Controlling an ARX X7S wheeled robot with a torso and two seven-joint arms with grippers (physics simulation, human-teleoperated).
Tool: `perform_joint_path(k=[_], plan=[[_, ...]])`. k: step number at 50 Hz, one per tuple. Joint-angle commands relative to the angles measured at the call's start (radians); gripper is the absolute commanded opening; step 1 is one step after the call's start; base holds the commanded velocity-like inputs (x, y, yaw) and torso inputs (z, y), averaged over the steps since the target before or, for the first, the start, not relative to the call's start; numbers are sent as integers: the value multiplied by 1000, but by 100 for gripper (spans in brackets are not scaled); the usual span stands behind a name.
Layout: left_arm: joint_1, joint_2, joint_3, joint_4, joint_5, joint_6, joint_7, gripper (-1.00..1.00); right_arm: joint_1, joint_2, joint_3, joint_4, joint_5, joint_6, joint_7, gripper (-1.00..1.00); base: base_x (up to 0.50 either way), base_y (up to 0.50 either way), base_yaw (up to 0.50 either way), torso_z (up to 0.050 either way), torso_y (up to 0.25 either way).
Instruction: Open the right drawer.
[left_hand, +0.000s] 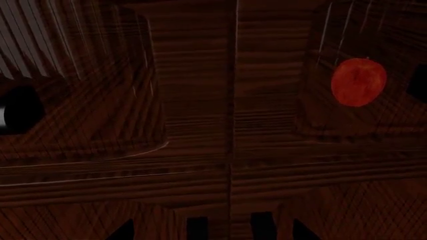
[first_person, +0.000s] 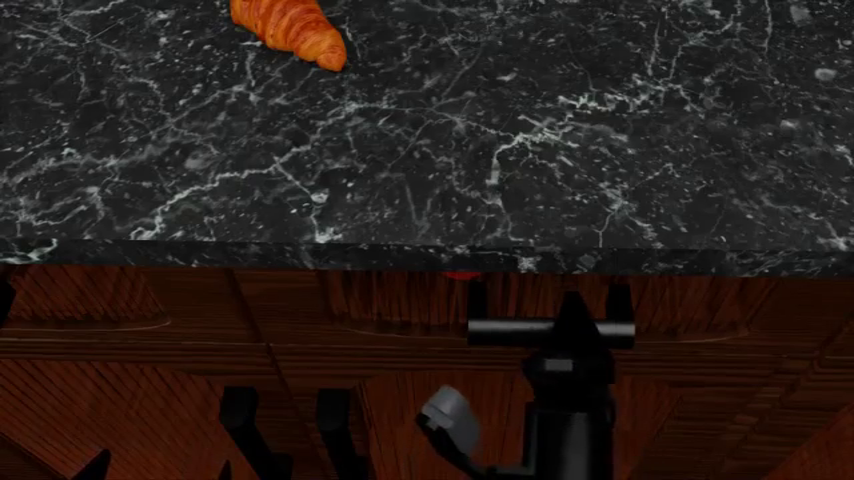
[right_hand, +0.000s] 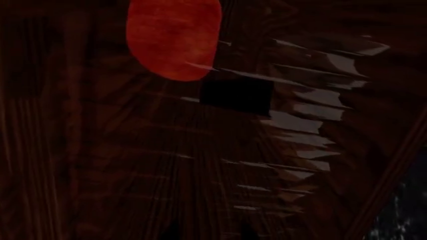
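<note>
Glossy black marble surface (first_person: 534, 150) fills the upper frame; beneath, the reddish-brown wood right drawer (first_person: 400, 300) at centre. The right pincer (first_person: 571, 325) reaches up onto its handle (first_person: 501, 328); I cannot tell whether it grips.

croissant (first_person: 291, 30) cut by head view's top edge, right gripper (first_person: 571, 310) jaws indistinct against dark wood
</note>
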Motion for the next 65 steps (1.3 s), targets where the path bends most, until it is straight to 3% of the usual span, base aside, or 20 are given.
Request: perform_joint_path(k=[1, 32, 50, 65], plan=[[1, -4, 5, 6, -3, -2, -5, 100, 16, 5, -15, 19, -9, -9, 16, -100, 10, -3, 0, 0, 0], [-4, -11, 15, -2, -10, 5, -11, 100, -96, 89, -45, -188, -75, 80, -42, -100, 0, 0, 0, 0, 0], [-4, -15, 20, 0, -13, 5, -21, 100, -190, 193, -70, -444, -157, 170, -176, -100, 0, 0, 0, 0, 0], [-4, -19, 23, 3, -13, 7, -29, 100, -271, 225, -56, -498, -158, 201, -153, -100, 0, 0, -1, 0, 1]])
